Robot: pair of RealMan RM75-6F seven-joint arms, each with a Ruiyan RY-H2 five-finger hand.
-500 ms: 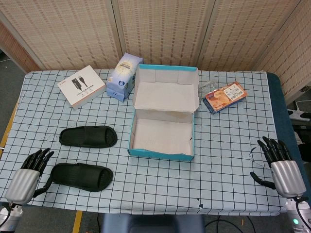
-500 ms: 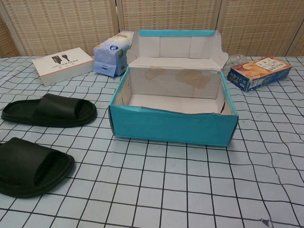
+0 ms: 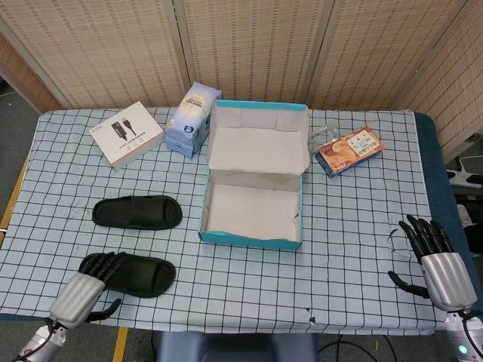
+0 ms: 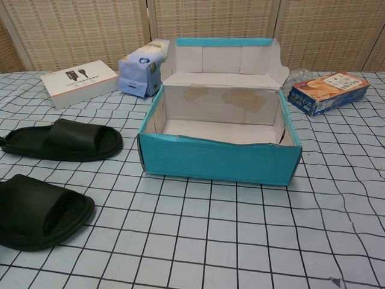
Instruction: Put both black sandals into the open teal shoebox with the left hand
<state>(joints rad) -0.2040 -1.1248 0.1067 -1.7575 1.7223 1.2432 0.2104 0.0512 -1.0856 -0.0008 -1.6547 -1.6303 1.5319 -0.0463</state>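
Sandals first: the nearer sandal lies flat on the checked tablecloth near the front edge, the farther sandal just behind it, both left of the open teal shoebox and both outside it — nothing is packed yet. At the heel end of the nearer one sits the left hand, fingers spread and overlapping the sandal's end; whether they touch it I cannot tell. It holds nothing. For a good grasp I would say the fingers should close across the strap or pinch the sole's edge, then lift clear of the box's front wall before moving right. At the table's right edge, toward the front, well apart, the right hand rests with its fingers apart, idle.
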